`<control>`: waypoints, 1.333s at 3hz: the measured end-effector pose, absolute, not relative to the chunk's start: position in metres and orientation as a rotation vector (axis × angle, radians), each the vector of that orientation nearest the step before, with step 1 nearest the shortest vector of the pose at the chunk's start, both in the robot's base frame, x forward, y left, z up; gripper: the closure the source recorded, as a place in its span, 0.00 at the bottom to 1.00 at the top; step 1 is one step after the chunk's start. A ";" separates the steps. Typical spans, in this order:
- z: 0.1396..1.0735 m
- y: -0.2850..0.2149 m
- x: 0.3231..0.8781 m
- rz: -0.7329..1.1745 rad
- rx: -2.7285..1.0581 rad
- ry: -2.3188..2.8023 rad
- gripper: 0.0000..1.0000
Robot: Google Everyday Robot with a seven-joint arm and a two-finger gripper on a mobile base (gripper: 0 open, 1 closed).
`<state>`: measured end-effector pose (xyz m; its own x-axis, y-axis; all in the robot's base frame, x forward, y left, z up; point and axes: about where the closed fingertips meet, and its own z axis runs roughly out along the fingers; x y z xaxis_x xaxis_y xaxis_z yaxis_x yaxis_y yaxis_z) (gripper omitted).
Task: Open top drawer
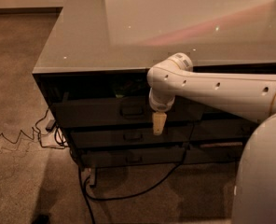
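The top drawer (91,113) is the uppermost dark grey front under the glossy grey counter top (82,45). Its small rectangular pull (132,110) sits at the centre. A dark gap shows between its front and the counter top, with something green (121,91) inside. My gripper (159,124) hangs from the white arm (212,90), pointing down. It is in front of the drawer fronts, just right of the pull and slightly below it, its tip at the top drawer's lower edge. It is not on the pull.
Two shorter dark drawers (133,136) with like pulls lie below, and more fronts to the right (217,129). Black cables (128,192) run from under the cabinet over the carpet, and thin wires with a plug (49,125) lie left. My white body (261,171) fills the lower right.
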<state>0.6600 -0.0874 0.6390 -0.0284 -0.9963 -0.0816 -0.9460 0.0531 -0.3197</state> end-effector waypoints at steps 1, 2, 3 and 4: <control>0.630 -0.097 0.648 -0.267 -1.979 2.089 0.19; 0.623 -0.112 0.635 -0.270 -1.970 2.137 0.42; 0.628 -0.112 0.634 -0.271 -1.970 2.139 0.64; 0.633 -0.112 0.634 -0.271 -1.970 2.139 0.88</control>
